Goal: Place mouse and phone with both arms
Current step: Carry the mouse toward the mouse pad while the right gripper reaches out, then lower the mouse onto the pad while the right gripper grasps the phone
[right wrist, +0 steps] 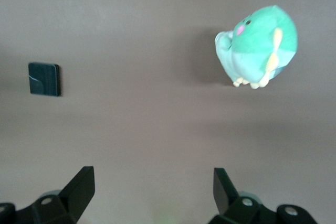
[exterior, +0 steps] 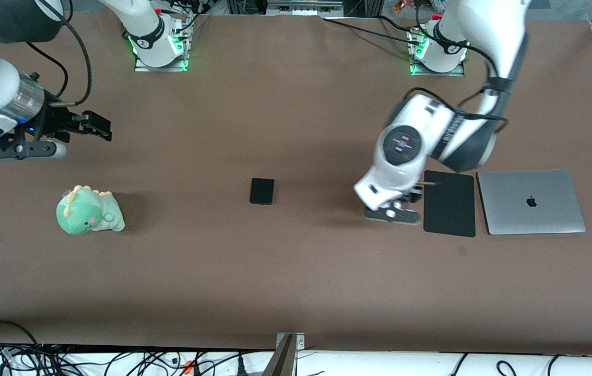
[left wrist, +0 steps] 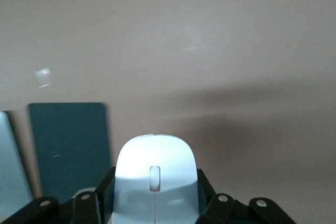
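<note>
My left gripper [exterior: 410, 198] is well above the table beside the black mouse pad [exterior: 449, 203], mostly hidden under its own wrist in the front view. In the left wrist view the left gripper [left wrist: 155, 179] is shut on the white mouse [left wrist: 155, 153], which sits between the fingers. The mouse is hidden in the front view. The black phone [exterior: 262, 191] lies flat mid-table and also shows in the right wrist view [right wrist: 44, 78]. My right gripper [exterior: 92, 126] hangs open and empty in the air above the right arm's end of the table, and shows open in its wrist view [right wrist: 154, 187].
A closed silver laptop [exterior: 531, 201] lies beside the mouse pad at the left arm's end. The pad [left wrist: 68, 150] and the laptop's edge [left wrist: 9, 171] show in the left wrist view. A green plush dinosaur [exterior: 90, 210] stands below the right gripper and shows in the right wrist view [right wrist: 257, 45].
</note>
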Action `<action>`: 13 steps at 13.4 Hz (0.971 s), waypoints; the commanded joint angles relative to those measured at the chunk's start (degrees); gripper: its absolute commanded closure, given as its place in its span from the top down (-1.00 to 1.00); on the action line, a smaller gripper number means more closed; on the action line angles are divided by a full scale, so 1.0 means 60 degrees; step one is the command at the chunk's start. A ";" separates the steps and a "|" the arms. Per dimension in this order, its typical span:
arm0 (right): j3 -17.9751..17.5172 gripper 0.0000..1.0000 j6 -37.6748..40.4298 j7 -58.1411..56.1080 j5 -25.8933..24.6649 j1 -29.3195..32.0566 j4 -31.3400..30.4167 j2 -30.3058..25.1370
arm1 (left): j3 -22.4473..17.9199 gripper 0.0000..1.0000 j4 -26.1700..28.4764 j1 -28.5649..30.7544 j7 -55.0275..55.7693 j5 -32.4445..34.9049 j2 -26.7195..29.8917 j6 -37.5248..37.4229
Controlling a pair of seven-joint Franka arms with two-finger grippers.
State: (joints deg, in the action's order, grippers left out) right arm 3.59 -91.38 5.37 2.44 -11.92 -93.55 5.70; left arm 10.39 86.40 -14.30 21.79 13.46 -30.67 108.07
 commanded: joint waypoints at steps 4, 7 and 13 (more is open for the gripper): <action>-0.0012 1.00 -0.0747 0.0769 0.0208 -0.1116 0.0007 0.0893 | 0.0100 -0.41 0.0570 0.1839 -0.0950 -0.0192 -0.0101 -0.0289; -0.0012 1.00 -0.2489 0.2584 0.0531 -0.2300 -0.0331 0.1756 | 0.0100 -0.40 0.0993 0.2470 -0.1038 -0.0163 -0.0365 0.0134; -0.0012 1.00 -0.6077 0.5942 0.0560 -0.3840 -0.0272 0.4201 | 0.0086 -0.41 0.4068 0.3365 -0.2474 -0.0031 0.0073 0.4568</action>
State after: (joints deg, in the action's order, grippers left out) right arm 3.00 -122.82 36.43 5.09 -32.58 -96.25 26.66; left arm 10.27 103.59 5.20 8.67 13.28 -33.48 128.38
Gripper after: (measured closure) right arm 0.000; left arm 0.396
